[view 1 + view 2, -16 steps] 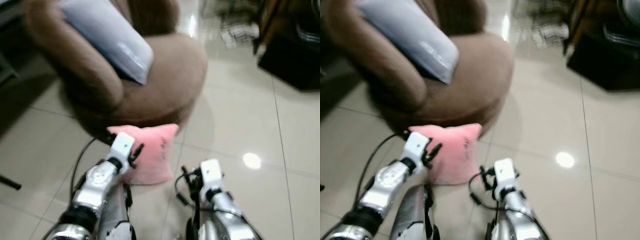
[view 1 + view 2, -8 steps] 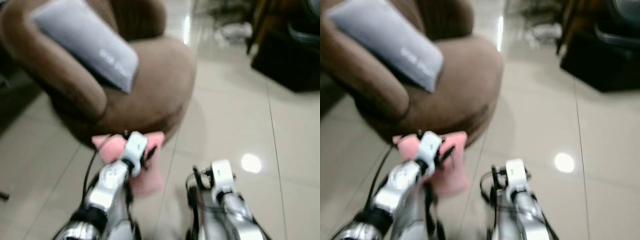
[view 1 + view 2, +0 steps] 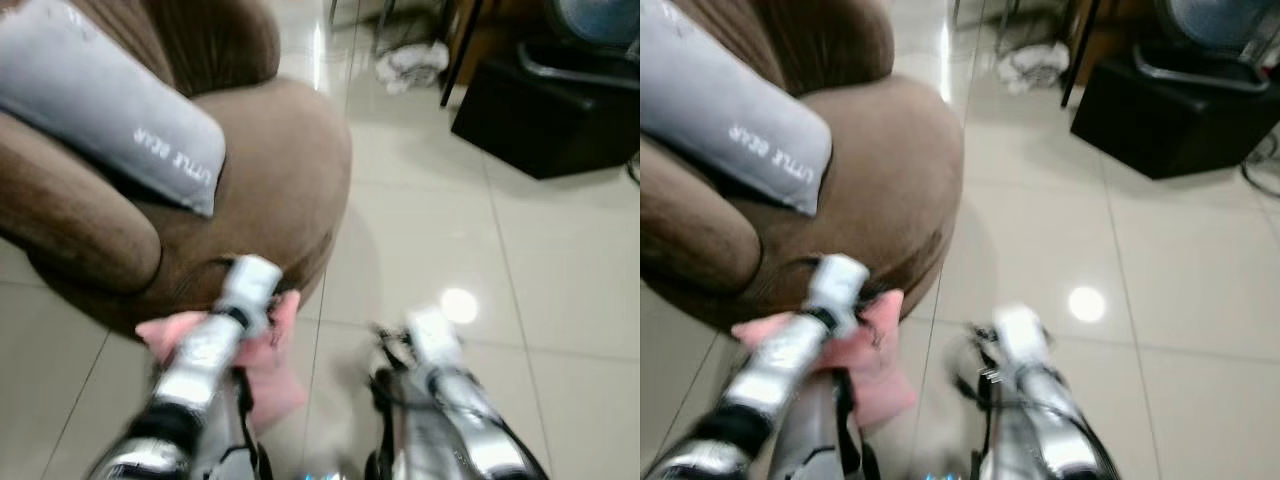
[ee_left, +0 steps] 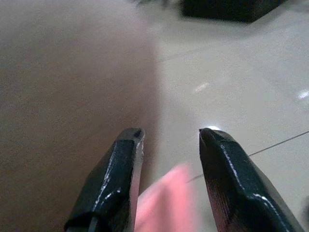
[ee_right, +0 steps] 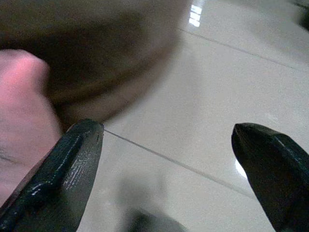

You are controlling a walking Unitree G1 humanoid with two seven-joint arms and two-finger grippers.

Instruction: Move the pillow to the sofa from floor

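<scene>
The soft pink square pillow point(image 3: 262, 362) lies on the glossy beige tiled floor point(image 3: 560, 270), pressed against the lower front of the round brown fabric sofa point(image 3: 290, 190). The left pincer point(image 4: 169, 137) is above it, close to the sofa's curved edge; in the left wrist view its two black fingers point(image 4: 116, 179) stand moderately apart and a blurred pink part of the pillow shows low between them, but I cannot tell if the fingers touch it, so nothing is clearly held. The right pincer point(image 5: 169, 145) is just beside the pillow on the side away from the sofa's arm, with its fingers wide apart and holding nothing; the pillow's pink corner appears beyond one fingertip point(image 5: 87, 133) and bare floor lies between the two tips. On the sofa a long grey cushion with white letters point(image 3: 120, 120) leans across the thick brown armrest point(image 3: 70, 225), and the seat part next to it is free brown fabric. To the robot's right the floor is open, with a bright lamp reflection point(image 3: 458, 305). Farther back stand a low black box-like cabinet point(image 3: 545, 120) and a crumpled white cloth point(image 3: 410, 65), both well apart from the pillow.
</scene>
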